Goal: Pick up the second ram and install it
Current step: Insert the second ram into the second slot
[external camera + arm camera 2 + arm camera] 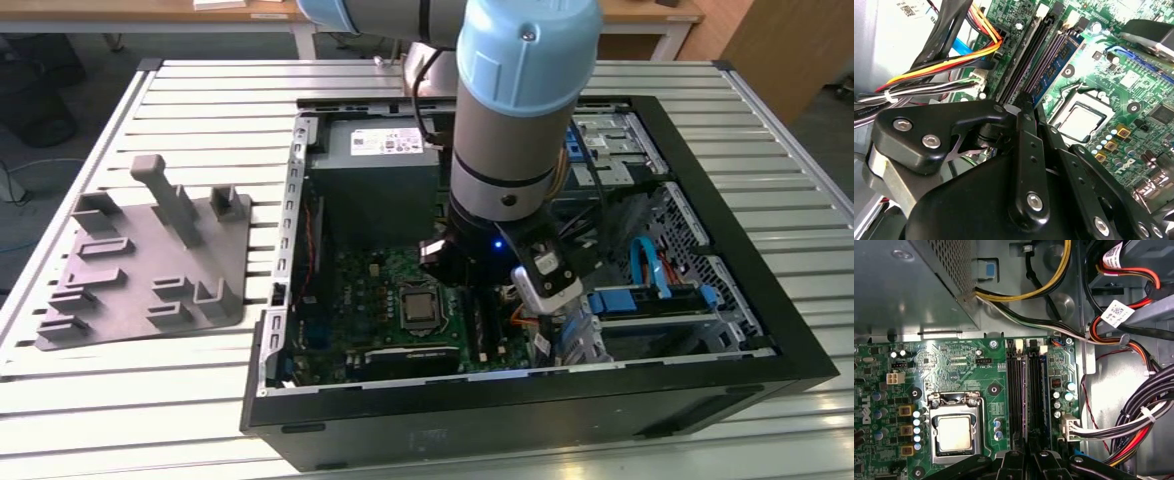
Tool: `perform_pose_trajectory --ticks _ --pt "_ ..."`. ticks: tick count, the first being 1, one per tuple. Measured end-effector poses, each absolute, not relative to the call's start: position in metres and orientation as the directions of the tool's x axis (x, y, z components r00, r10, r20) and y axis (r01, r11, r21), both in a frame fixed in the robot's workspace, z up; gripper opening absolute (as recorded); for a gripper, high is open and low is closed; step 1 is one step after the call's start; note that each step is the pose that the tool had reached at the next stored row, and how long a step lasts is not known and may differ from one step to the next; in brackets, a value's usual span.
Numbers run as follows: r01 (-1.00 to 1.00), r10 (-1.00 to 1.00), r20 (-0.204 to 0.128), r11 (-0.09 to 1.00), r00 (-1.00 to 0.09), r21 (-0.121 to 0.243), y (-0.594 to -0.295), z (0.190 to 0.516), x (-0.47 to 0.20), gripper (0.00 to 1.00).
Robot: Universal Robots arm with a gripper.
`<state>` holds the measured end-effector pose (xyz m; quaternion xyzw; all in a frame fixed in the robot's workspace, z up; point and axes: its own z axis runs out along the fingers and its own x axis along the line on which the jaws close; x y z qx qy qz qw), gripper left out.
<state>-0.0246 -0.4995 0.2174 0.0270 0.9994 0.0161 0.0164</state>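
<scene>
My gripper (pixel 494 292) reaches down into the open computer case (pixel 747 330), right over the bank of long black memory slots (pixel 1015 395) on the green motherboard (pixel 380 290). In both wrist views its tip (pixel 1023 102) (pixel 1026 460) sits on the line of the slots. A thin dark stick with a blue-purple edge, seemingly the second ram (pixel 1027 400) (pixel 1050 59), stands on edge among the slots and runs out from under the gripper. Whether it is fully seated is hidden by the gripper.
The CPU socket (pixel 956 432) lies beside the slots. Bundled black, red and yellow cables (pixel 1134 425) crowd the other side, and the grey power supply (pixel 374 170) stands behind. A grey moulded tray with upright posts (pixel 147 265) rests on the slatted table at the exterior view's left.
</scene>
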Motion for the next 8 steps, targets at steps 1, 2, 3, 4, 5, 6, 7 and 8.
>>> perform_pose_trajectory --ticks 1,2,3,4,5,6,7,8 --pt "0.053 0.054 -0.032 0.998 -0.998 0.032 -0.4995 0.2174 -0.0245 0.14" --pt "0.053 0.054 -0.032 0.998 -0.998 0.032 -0.4995 0.2173 -0.0246 0.14" --pt "0.052 0.053 -0.032 0.998 -0.998 0.032 -0.4995 0.2174 -0.0247 0.14" --pt "0.04 0.041 -0.032 0.999 -0.999 0.032 -0.4995 0.217 -0.025 0.14" --pt "0.036 0.037 -0.032 0.999 -0.999 0.032 -0.4995 0.2168 -0.0251 0.14" --pt "0.034 0.035 -0.032 0.999 -0.999 0.032 -0.4994 0.2164 -0.0251 0.14" --pt "0.034 0.035 -0.032 0.999 -0.999 0.032 -0.4993 0.216 -0.0252 0.14" --pt "0.034 0.035 -0.032 0.999 -0.999 0.032 -0.4993 0.2156 -0.0252 0.14"
